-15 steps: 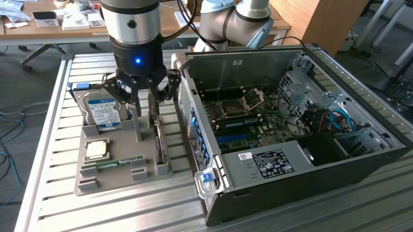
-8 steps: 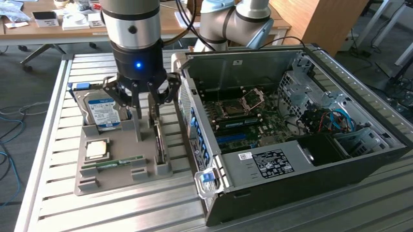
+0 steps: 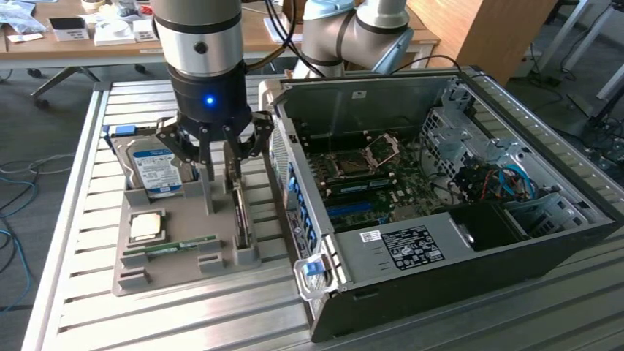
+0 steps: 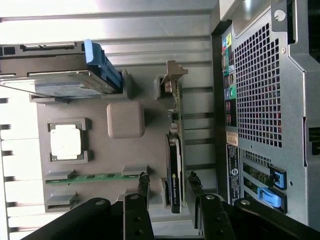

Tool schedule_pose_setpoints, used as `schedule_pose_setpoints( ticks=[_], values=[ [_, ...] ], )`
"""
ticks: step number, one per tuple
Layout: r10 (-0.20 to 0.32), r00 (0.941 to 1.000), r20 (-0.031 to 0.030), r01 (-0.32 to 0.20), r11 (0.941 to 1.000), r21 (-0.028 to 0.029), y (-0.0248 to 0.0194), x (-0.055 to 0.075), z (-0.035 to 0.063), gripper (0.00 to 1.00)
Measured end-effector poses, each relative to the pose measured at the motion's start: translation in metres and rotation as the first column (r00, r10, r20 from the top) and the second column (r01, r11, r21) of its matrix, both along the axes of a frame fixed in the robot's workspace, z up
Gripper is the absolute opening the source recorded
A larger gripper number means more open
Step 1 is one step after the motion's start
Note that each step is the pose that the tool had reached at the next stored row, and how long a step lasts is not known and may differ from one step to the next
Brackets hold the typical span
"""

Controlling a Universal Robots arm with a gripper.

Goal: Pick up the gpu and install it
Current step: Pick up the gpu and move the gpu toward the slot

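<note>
The gpu (image 3: 241, 216) stands on edge in a slot of the grey fixture tray (image 3: 185, 276), a thin card with a black face and a silver bracket at one end. In the wrist view the gpu (image 4: 175, 155) runs between my two fingertips (image 4: 143, 181). My gripper (image 3: 222, 181) hangs straight above the tray, open, with a finger on each side of the card's end and a small gap on both sides. The gripper (image 4: 168, 183) holds nothing.
The tray (image 4: 100, 150) also carries a blue-labelled hard drive (image 3: 156, 168), a silver CPU (image 3: 146, 225) and a green RAM stick (image 3: 180, 246). The open PC case (image 3: 439, 183) stands close on the exterior view's right, its rear panel (image 4: 270, 100) beside the gpu slot.
</note>
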State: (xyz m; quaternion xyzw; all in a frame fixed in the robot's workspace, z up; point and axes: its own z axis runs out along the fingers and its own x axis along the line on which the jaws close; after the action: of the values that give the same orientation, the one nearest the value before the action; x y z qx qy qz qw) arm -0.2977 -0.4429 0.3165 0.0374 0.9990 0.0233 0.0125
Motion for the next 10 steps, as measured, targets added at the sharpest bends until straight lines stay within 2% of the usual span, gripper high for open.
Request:
schedule_pose_setpoints(
  ticks=[10],
  values=[
    [0.000,1.0000,-0.0002,0.000,1.0000,0.0009,0.0000,0.0000,-0.0020,0.43]
  ],
)
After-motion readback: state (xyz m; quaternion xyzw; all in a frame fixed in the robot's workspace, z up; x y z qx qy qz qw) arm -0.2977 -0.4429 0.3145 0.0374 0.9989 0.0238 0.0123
